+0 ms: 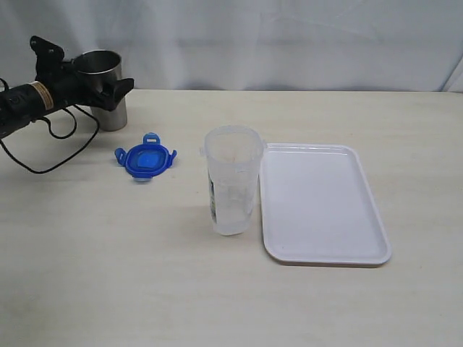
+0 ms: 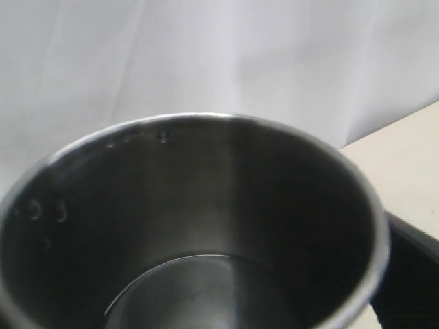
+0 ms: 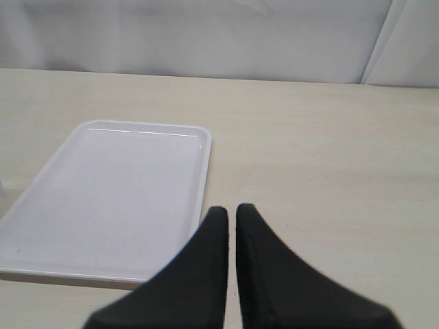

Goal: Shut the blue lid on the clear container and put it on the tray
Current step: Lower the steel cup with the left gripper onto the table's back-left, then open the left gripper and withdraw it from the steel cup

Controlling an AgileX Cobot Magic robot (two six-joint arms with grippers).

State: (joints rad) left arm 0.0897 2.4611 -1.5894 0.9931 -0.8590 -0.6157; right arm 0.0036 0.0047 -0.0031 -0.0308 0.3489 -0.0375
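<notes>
- Lid placement decides the coming move: the blue lid (image 1: 145,160) lies flat on the table, on the left half of the exterior view, well apart from the tray (image 1: 325,217).
- It sits between the steel cup (image 1: 110,114) and the clear container (image 1: 233,181), touching neither.
- The left gripper (image 1: 83,66) is at the far left rear, its jaws spread wide on either side of the steel cup.
- Whether they press on the cup or stand clear of it cannot be told; the left wrist view shows little but the cup's inside (image 2: 206,205).
- From that gripper the lid lies toward the near edge and a little toward the middle of the table.
- The left arm is judged the nearer one for a pick.
- The lid is roundish, so no axis needs matching; its flaps stick outward.
- The clear container stands upright and uncovered, just beside the tray's left rim.
- The right gripper (image 3: 231,209) is closed on nothing, out of the exterior view, hanging near the tray's (image 3: 116,192) right-hand side.
- It is farther from the lid.
</notes>
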